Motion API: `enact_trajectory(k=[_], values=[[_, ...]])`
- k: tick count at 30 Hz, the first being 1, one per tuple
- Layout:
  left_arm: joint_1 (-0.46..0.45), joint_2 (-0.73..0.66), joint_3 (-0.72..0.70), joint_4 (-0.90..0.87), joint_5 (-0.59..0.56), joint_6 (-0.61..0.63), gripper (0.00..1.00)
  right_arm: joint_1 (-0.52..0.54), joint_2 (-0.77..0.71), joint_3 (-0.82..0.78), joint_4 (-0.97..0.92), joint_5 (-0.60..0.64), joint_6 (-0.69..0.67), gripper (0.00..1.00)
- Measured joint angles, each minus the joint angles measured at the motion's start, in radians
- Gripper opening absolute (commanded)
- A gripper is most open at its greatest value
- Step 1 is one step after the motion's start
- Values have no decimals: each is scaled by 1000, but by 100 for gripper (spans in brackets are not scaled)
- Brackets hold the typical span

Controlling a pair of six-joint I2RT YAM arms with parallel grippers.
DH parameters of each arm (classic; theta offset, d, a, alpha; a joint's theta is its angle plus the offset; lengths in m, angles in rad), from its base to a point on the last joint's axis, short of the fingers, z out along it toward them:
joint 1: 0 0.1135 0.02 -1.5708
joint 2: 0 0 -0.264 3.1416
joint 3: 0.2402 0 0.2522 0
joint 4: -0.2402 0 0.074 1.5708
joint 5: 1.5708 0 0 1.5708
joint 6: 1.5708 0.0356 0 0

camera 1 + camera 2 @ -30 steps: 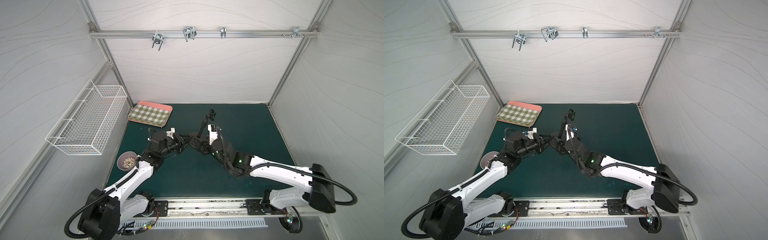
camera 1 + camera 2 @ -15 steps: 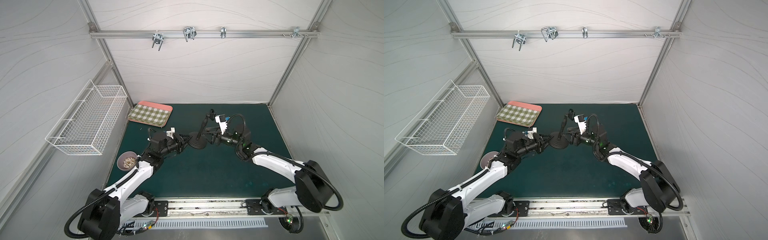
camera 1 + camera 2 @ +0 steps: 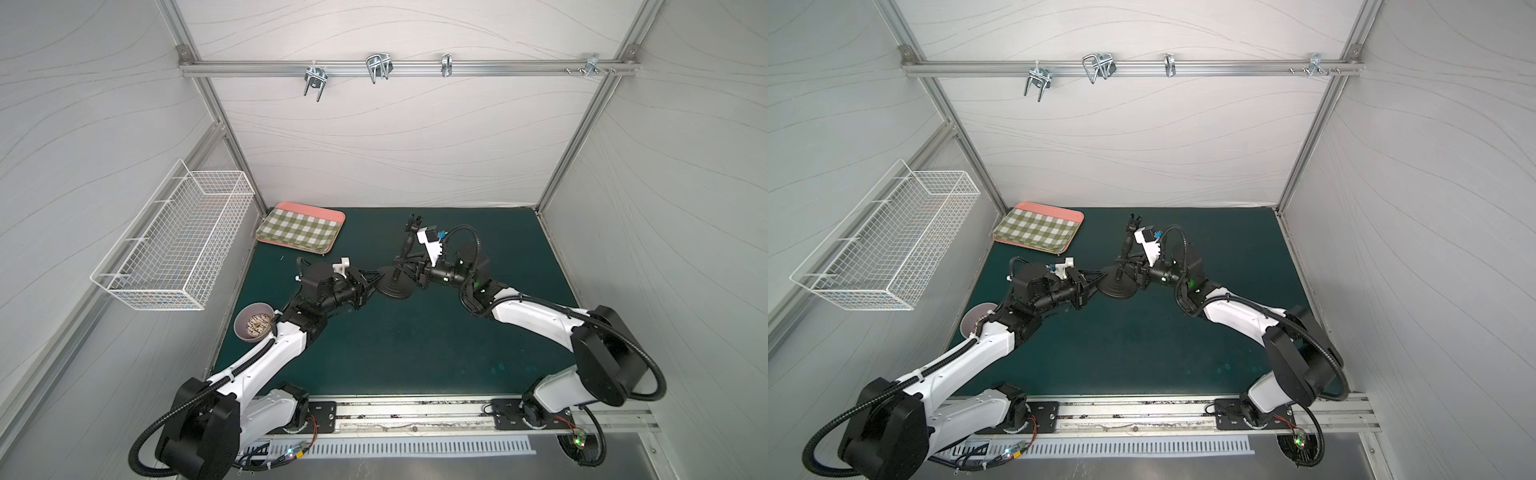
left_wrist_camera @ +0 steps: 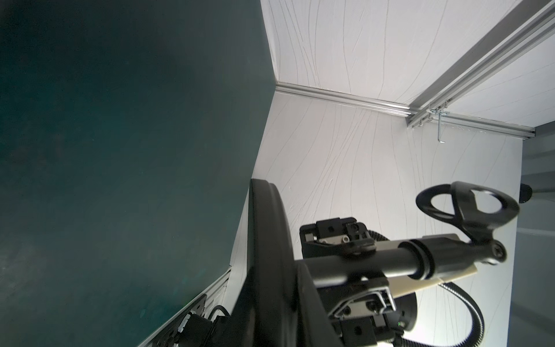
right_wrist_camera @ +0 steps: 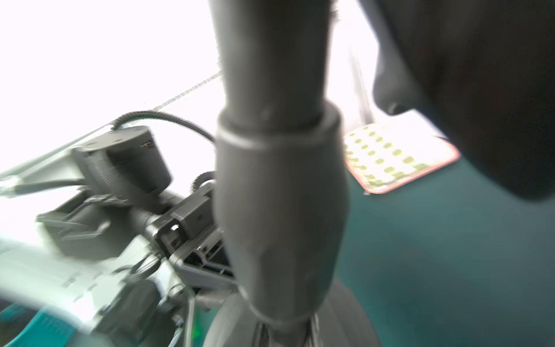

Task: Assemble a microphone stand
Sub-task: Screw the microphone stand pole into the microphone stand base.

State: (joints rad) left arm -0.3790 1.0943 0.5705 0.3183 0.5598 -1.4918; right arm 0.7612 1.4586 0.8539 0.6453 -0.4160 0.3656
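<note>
Right tool (image 3: 402,269) newly clamped on rod (image 3: 407,246)

The microphone stand (image 3: 400,270) is at the middle of the desk (image 3: 415,345). Its rod (image 3: 405,251) rises from the centre of the base (image 3: 395,287), with the clip (image 3: 413,219) on top. The left tool (image 3: 368,286) meets the base's left rim, and the right tool (image 3: 409,270) meets the rod from the right. The base seems to sit just off the desk. A tray (image 3: 300,227) lies in the back left corner, a bowl (image 3: 254,327) at the left edge, and a basket (image 3: 174,245) on the left wall.
</note>
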Motion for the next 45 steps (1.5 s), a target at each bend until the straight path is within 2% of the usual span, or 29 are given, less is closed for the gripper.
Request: enact_trajectory(k=[2,3,6,8,10,13,14,16,19,23,28,34,40,45], values=[[1,-6,0,-3,3,10,0,67,-47,-3,-74,179,-19,8],[2,-11,0,-6,5,16,0,108,-69,-2,-109,283,-24,11],[4,-22,0,-16,9,26,0,227,-93,44,-235,586,1,10],[5,-23,0,-14,10,32,0,285,-89,88,-317,744,32,10],[5,-24,0,-13,13,34,0,331,-76,129,-380,869,60,19],[4,-26,0,-6,10,42,0,375,-45,187,-449,982,95,51],[3,-26,0,-5,9,44,0,383,-38,197,-459,990,105,57],[3,-26,0,-6,6,48,0,402,-35,209,-481,1005,109,65],[3,-26,0,-7,0,50,0,405,-51,190,-490,1006,106,70],[3,-26,0,-13,-7,56,0,354,-138,78,-472,916,81,71],[3,-26,-1,-18,-7,57,0,157,-246,-46,-418,649,71,72],[3,-26,-3,-16,-7,57,0,-30,-253,-84,-336,279,68,72],[3,-26,-18,-7,-7,56,0,-105,-163,-78,-183,-43,47,68],[3,-34,-18,-7,-7,56,0,-109,-92,-45,-102,-178,29,66]])
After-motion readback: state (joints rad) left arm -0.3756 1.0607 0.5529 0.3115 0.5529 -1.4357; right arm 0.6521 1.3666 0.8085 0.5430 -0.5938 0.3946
